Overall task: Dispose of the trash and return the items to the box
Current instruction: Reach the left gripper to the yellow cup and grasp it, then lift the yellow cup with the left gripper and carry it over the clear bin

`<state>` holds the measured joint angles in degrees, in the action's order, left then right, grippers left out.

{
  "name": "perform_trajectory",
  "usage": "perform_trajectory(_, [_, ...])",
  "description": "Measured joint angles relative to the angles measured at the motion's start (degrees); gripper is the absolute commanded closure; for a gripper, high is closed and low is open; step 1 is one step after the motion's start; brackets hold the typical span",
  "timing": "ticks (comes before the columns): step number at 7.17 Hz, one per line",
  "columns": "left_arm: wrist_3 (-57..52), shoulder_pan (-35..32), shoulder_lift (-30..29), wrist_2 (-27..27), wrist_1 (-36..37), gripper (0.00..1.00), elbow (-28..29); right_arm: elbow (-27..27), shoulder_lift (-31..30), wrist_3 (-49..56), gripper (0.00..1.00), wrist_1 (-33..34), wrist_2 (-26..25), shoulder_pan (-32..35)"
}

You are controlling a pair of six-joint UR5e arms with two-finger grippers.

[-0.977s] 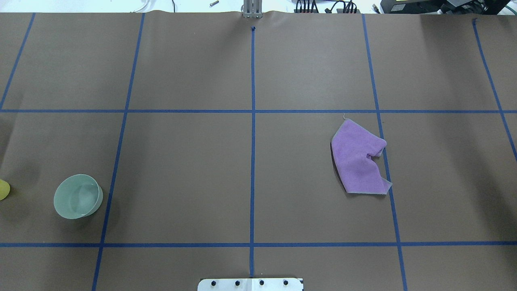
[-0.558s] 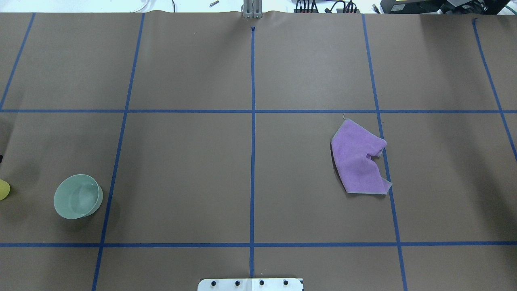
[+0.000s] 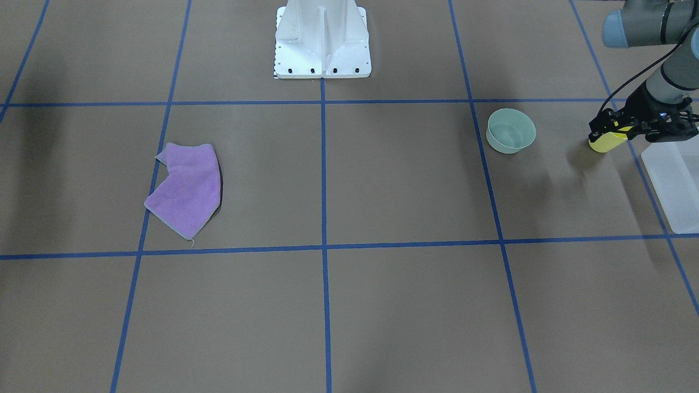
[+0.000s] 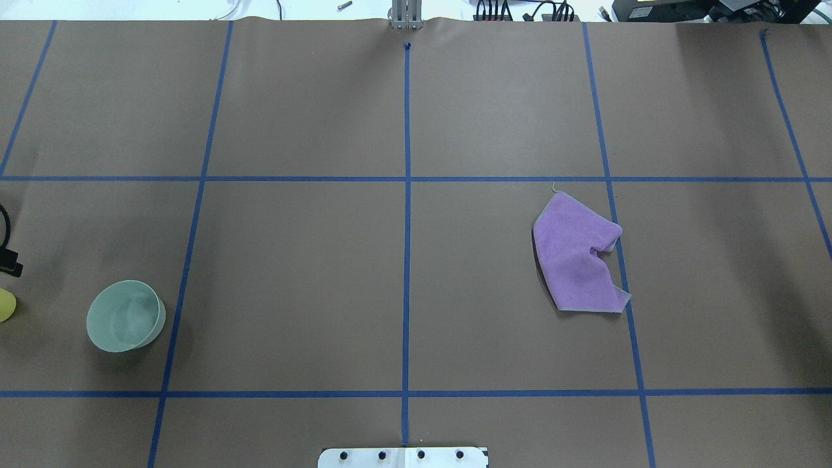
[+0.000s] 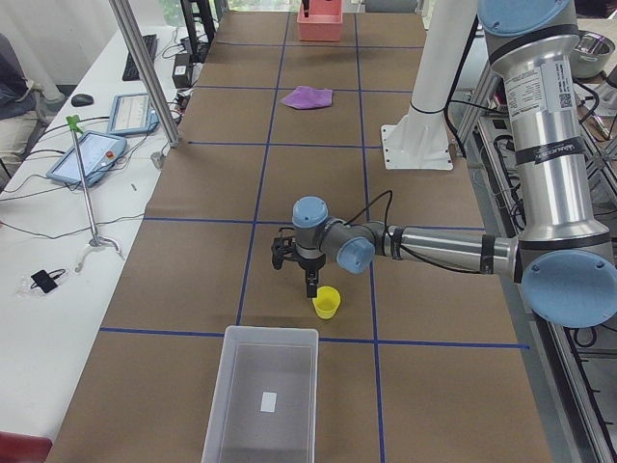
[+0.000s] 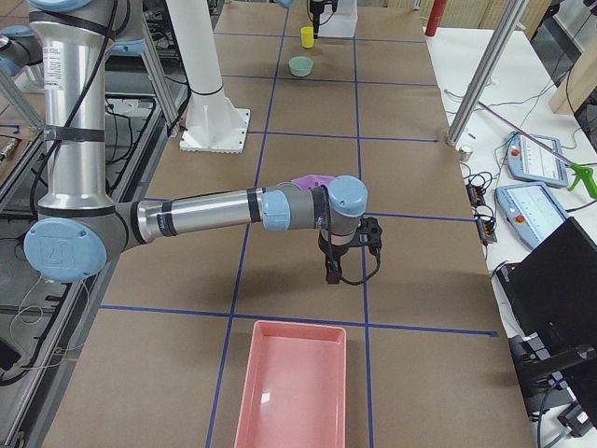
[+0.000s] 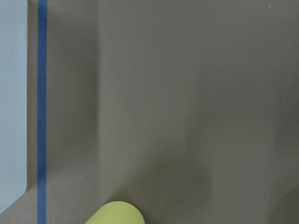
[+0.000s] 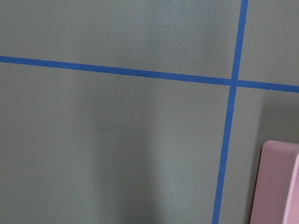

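Since a second ago the left gripper (image 5: 310, 286) has crept in at the overhead view's 9 o'clock edge. We cannot tell how its fingers stand, nor the right gripper's (image 6: 328, 272). No view shows the box (image 5: 260, 395) whole, its white label (image 5: 269, 399) unreadable. Overhead, the cloth (image 4: 578, 257) lies at 3 o'clock and the bowl (image 4: 125, 316) at 8. The cup (image 5: 327, 303) stands on the table near the box's far corner, cut off overhead.

under me the table paper (image 4: 292, 273) looks matt brown; the yellow cup (image 3: 606, 143) and mint bowl (image 3: 510, 131) are smooth plastic, the box (image 3: 674, 180) frosted, the purple cloth (image 3: 188, 188) fuzzy.
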<state>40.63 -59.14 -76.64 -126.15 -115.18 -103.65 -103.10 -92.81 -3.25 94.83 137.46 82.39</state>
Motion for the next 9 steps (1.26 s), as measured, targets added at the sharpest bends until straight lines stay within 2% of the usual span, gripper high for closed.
perform_trajectory(4, [1.6, 0.8, 1.0, -0.8, -0.3, 0.04, -0.1, 0.3, 0.0, 0.0, 0.0, 0.0, 0.0, -0.4])
perform_trajectory(5, [1.7, 0.9, 1.3, -0.8, -0.4, 0.14, -0.1, 0.4, 0.0, 0.0, 0.0, 0.0, 0.1, -0.5])
perform_trajectory(8, [1.9, 1.5, 1.6, -0.8, -0.5, 0.24, 0.1, 1.2, 0.1, -0.1, 0.0, 0.0, 0.1, -1.0])
perform_trajectory(9, [2.0, 1.6, 1.6, -0.8, -0.4, 0.42, 0.3, 1.4, 0.2, -0.1, 0.0, 0.0, 0.1, -1.2])
